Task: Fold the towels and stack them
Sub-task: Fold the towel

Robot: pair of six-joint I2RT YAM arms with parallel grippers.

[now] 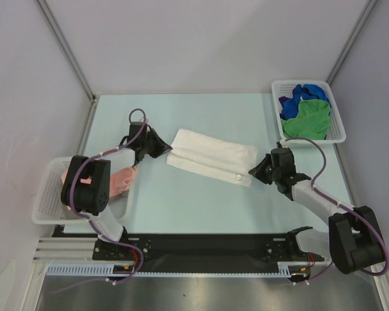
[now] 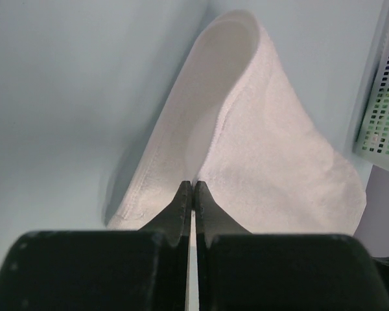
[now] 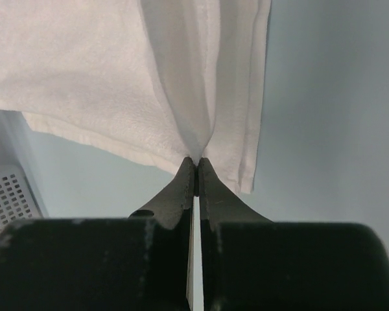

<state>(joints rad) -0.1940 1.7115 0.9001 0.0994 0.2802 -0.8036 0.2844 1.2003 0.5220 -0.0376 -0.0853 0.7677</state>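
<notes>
The white towel [image 1: 211, 157] was held across the middle of the worktop [image 1: 194, 207], its long axis run from far left to near right. Its left end was pinched tight in the left claw [image 1: 163, 149], its tagged right end in the right claw [image 1: 255, 170]. Soft, nubbly terry was seen doubled lengthwise, rounded along the fold.

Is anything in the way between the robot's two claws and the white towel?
Nothing visible is in the way. The left gripper and the right gripper are each shut on one end of the white terry-cloth towel.
</notes>
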